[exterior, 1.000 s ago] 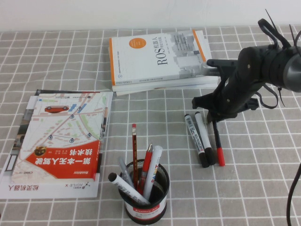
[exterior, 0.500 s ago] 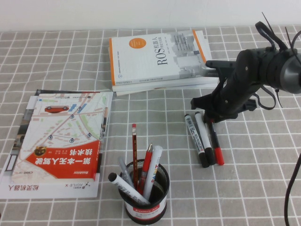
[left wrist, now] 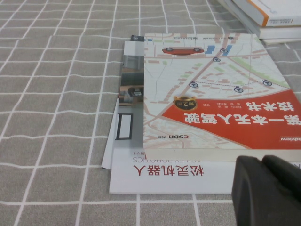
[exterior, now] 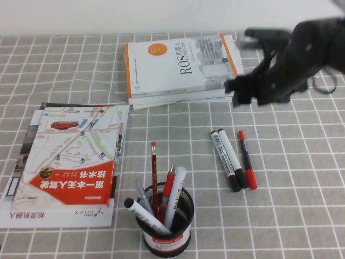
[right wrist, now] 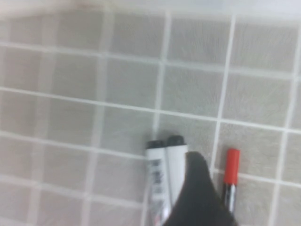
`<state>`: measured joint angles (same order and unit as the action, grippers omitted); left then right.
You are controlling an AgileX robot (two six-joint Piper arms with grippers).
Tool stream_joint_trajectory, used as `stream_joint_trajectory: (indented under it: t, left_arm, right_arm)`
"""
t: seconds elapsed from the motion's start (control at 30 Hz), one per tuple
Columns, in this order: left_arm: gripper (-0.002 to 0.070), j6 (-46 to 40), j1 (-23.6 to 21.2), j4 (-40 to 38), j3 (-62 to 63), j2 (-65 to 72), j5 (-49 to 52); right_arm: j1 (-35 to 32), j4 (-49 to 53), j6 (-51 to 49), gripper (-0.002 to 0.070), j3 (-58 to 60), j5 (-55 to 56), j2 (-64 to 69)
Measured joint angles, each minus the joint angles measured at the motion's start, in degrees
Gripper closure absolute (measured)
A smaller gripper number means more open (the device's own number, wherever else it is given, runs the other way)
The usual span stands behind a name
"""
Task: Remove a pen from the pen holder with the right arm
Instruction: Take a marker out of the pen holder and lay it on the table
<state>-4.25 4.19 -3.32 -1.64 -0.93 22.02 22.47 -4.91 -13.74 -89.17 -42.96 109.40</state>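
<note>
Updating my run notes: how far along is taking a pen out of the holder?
Done, it seems: a red pen lies on the table beside two markers, outside the holder. In hand: nothing visible; the right gripper hangs near the white books, the left gripper by the map book. Left: nothing obvious.

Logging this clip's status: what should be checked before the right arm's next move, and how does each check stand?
1. Red pen lies flat on the table, outside the pen holder: ok.
2. Right gripper is raised clear of the pen, near the white book: ok.
3. Nothing is seen carried by the right gripper: ok.
4. Pen holder stands upright: ok.
5. Red pen is beside the two markers, not crossing them: ok.
6. Left gripper is parked by the red-covered book: ok.
</note>
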Motion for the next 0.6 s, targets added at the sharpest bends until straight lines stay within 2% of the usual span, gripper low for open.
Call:
stream_joint_trajectory:
  t: [0.07, 0.13, 0.23, 0.3, 0.4, 0.6]
  left_arm:
    - [0.0678, 0.0, 0.0, 0.0, 0.0, 0.0, 0.0]
    - [0.0678, 0.0, 0.0, 0.0, 0.0, 0.0, 0.0]
    - [0.0678, 0.0, 0.0, 0.0, 0.0, 0.0, 0.0]
    - [0.0678, 0.0, 0.0, 0.0, 0.0, 0.0, 0.0]
    - [0.0678, 0.0, 0.0, 0.0, 0.0, 0.0, 0.0]
    - [0.0678, 0.0, 0.0, 0.0, 0.0, 0.0, 0.0]
  right_arm:
    - [0.8, 1.2, 0.0, 0.0318, 0.6, -1.5, -5.3]
    - [2.0, 2.0, 0.0, 0.0393, 2.0, -2.8, -10.4]
    - [4.5, 3.5, 0.0, 0.0563, 5.2, -5.0, -17.9]
    - [6.0, 4.1, 0.0, 0.0634, 8.1, -6.2, -22.6]
    - [8.0, 4.5, 0.0, 0.0674, 13.3, -6.9, -29.2]
    - [12.1, 3.9, 0.0, 0.0687, 25.7, -6.6, -42.3]
